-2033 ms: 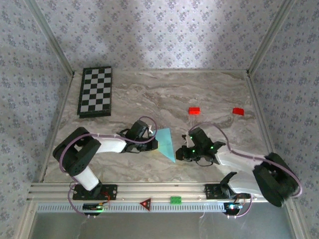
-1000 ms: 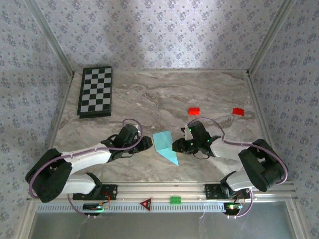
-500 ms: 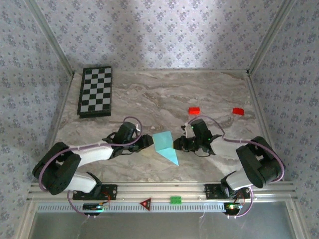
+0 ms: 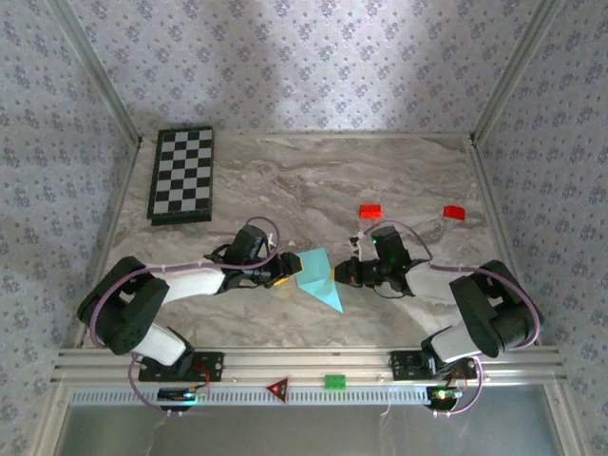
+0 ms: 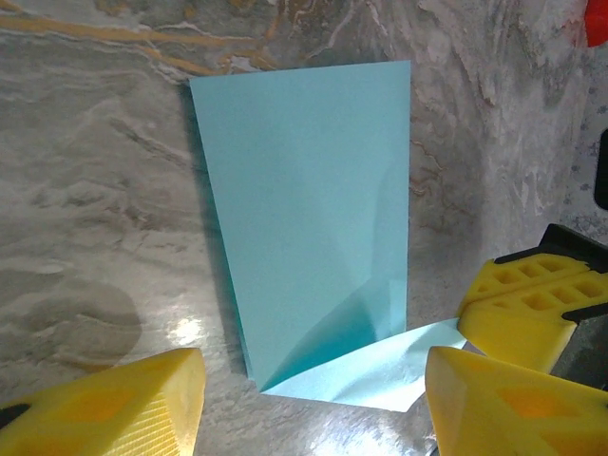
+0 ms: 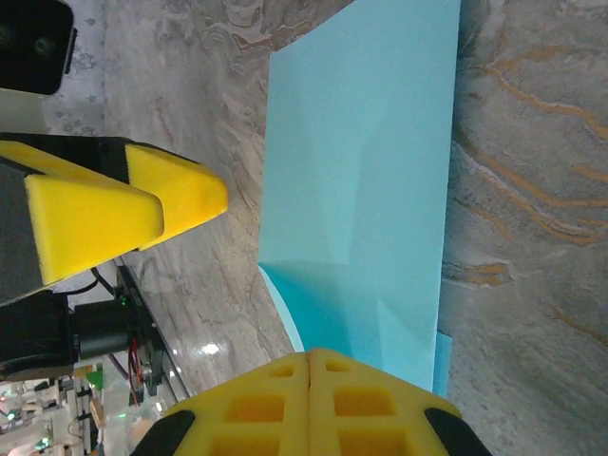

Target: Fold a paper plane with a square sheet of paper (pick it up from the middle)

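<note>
one paper plane [image 5: 304, 209] in right tool [image 6: 309, 366]

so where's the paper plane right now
In the top view, the paper plane is held in the right gripper, front centre, between the left hand and the right hand, with a red block beyond it.

The marbled table [image 4: 313, 180] lies under the paper plane [image 4: 316, 275] held in the fingers of the right gripper [image 4: 340, 275], and bears two red blocks [image 4: 370, 211] [image 4: 454, 213] beyond the right fingers [image 6: 266, 399], and a checkerboard [image 4: 181, 174] beyond the left.
</note>
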Robot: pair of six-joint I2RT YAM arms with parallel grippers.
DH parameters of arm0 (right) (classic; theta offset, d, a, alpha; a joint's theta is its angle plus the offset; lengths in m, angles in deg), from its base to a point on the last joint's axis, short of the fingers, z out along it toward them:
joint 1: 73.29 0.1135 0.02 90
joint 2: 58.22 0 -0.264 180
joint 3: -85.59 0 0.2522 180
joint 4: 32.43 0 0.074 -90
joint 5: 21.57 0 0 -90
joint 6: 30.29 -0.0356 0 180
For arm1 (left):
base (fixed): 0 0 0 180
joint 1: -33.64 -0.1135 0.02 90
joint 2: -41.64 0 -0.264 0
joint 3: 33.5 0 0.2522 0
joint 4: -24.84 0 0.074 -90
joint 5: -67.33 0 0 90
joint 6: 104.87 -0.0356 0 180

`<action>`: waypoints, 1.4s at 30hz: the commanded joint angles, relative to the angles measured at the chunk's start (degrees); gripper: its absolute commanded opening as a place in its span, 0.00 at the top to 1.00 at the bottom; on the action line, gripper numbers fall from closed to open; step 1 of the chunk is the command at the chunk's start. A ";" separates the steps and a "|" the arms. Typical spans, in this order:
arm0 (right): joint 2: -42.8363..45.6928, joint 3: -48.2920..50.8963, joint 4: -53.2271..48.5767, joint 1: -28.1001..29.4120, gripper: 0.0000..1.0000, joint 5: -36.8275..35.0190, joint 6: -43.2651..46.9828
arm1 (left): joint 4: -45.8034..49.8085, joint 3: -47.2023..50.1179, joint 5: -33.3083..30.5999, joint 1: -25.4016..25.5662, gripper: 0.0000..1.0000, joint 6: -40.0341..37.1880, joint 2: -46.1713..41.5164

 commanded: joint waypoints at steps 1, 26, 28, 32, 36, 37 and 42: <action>0.23 2.57 7.70 -1.69 0.93 4.94 -3.31 | -0.90 -1.78 2.47 -0.43 0.36 -1.06 1.00; 1.44 6.53 14.40 -6.69 0.92 10.31 -6.56 | -8.90 -7.33 8.59 -0.25 0.46 1.33 12.16; 1.38 6.54 14.40 -6.75 0.93 10.50 -6.61 | -9.88 -7.43 8.32 -0.23 0.50 1.85 12.90; 1.41 6.63 14.45 -6.92 0.92 10.77 -6.56 | -10.78 -7.65 8.30 -0.27 0.52 2.44 13.64; 1.44 6.78 14.23 -7.01 0.92 10.71 -6.43 | -11.53 -7.63 8.52 -0.30 0.57 2.99 14.41; 1.33 6.80 14.13 -6.98 0.92 10.77 -6.32 | -11.74 -7.58 8.60 -0.24 0.59 3.12 14.46; 1.42 6.71 12.06 -7.14 0.89 9.86 -5.11 | -12.11 -7.24 8.47 -0.30 0.71 3.46 14.37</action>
